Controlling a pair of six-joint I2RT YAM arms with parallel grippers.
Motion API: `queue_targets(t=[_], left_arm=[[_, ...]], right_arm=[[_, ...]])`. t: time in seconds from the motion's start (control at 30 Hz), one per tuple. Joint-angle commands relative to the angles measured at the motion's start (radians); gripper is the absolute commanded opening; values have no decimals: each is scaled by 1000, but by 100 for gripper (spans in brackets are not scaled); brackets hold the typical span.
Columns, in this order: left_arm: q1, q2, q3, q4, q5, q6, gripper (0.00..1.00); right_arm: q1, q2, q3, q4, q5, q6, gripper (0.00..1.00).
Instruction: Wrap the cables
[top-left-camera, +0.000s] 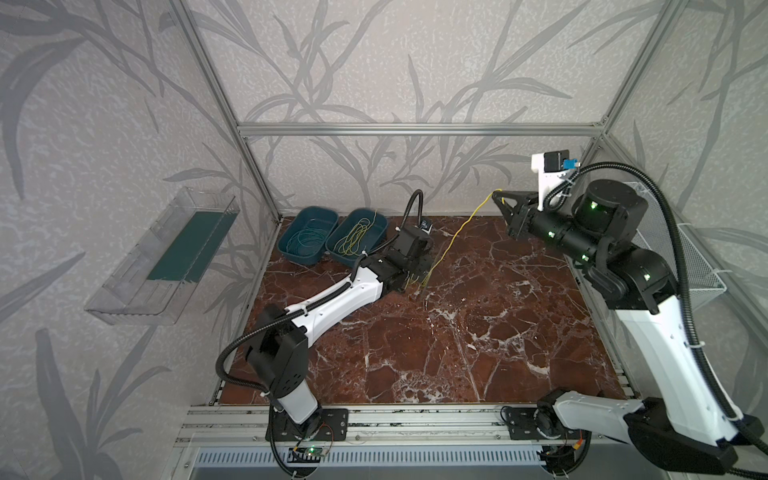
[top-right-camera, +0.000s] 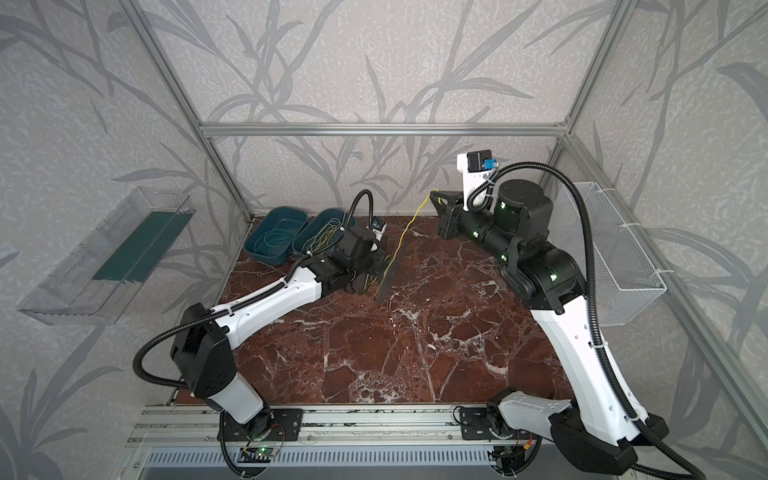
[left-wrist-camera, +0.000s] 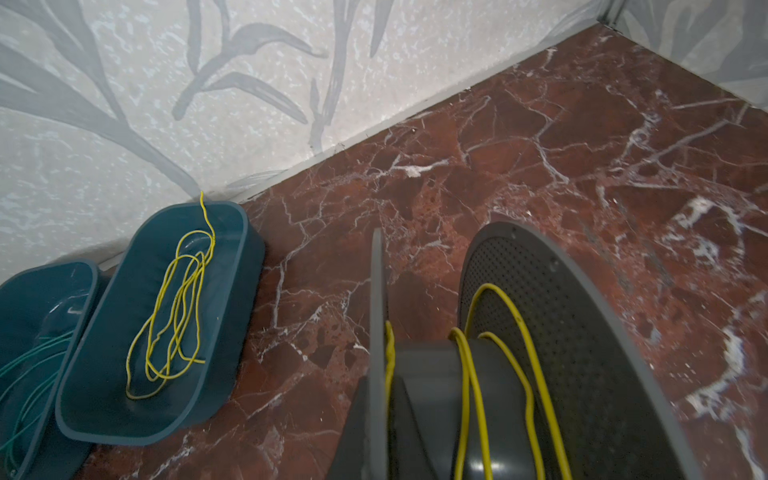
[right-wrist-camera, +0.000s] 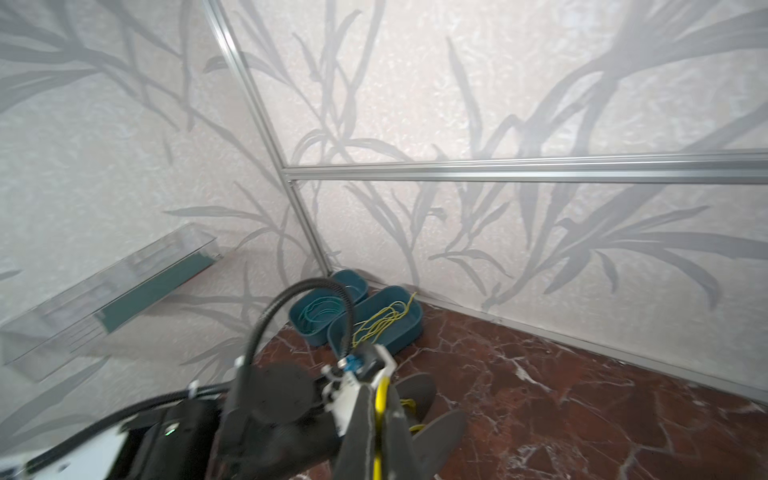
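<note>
**Yellow cable running taut between the right gripper and the spool**

The left gripper (top-right-camera: 368, 277) is lying low over the red-brown marble-patterned tabletop (top-left-camera: 457, 332), left of middle and toward the far edge; its jaws are closed and gripping a grey plastic spool (top-right-camera: 386, 282) with two round flanges, which is standing on edge and leaning slightly. In the left wrist view a few loose turns of the thin bright-yellow cable (left-wrist-camera: 469, 374) are lying around the spool's hub; the gripper's own fingers are showing at the bottom.

The right gripper (top-left-camera: 496, 195) is hanging raised above the far edge, right of middle; its jaws are pinching the cable narrowly between the fingertips (right-wrist-camera: 359, 432). In both top views the cable (top-left-camera: 456, 233) is slanting down in a nearly straight line from that pinch to the spool.

Two dark teal oval plastic bins are sitting side by side, touching, in the far left corner of the tabletop; the one nearer the spool (left-wrist-camera: 245, 257) is holding a loose bundle of yellow cable (left-wrist-camera: 174, 324); the other (top-left-camera: 284, 245) is holding coiled teal-green wire (top-left-camera: 309, 243).
</note>
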Motion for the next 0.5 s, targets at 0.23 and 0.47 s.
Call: queue_targets(t=[0.23, 0.47], left_arm=[[-124, -371, -219, -149, 128, 240, 0], [-172, -595, -236, -305, 195, 280, 0]], right_arm=[[-249, 248, 89, 135, -101, 52, 0], [-310, 412, 46, 201, -128, 62, 0]])
